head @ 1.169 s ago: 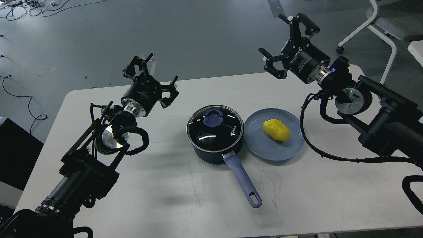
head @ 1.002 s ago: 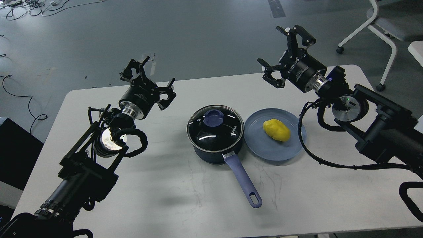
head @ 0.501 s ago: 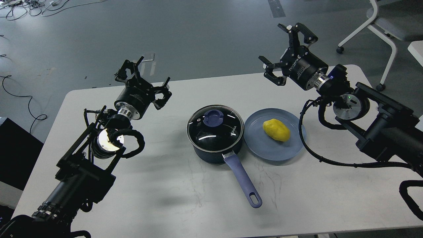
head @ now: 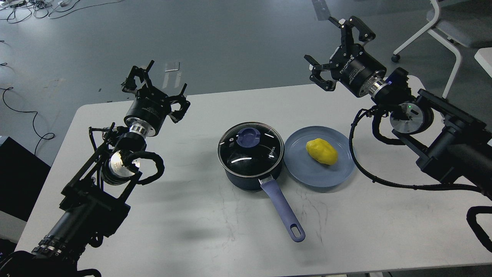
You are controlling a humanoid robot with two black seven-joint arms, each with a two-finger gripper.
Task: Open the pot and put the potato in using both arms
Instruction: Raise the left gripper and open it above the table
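1. One pot [head: 250, 169], one glass lid [head: 250, 148] on it.
2. One potato [head: 322, 151].
3. One blue plate [head: 307, 173].
4. One counter [head: 192, 215].
5. Two arms, two pincers: left pincer [head: 155, 86], right pincer [head: 338, 52].
6. One chair [head: 447, 27].

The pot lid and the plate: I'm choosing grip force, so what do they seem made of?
The lid looks like clear glass in a metal rim: light streaks reflect off it and the dark pot shows through. Its blue knob looks like matte plastic. The plate is a flat, even grey-blue with only a soft sheen, so plastic or glazed ceramic; the view cannot settle which.
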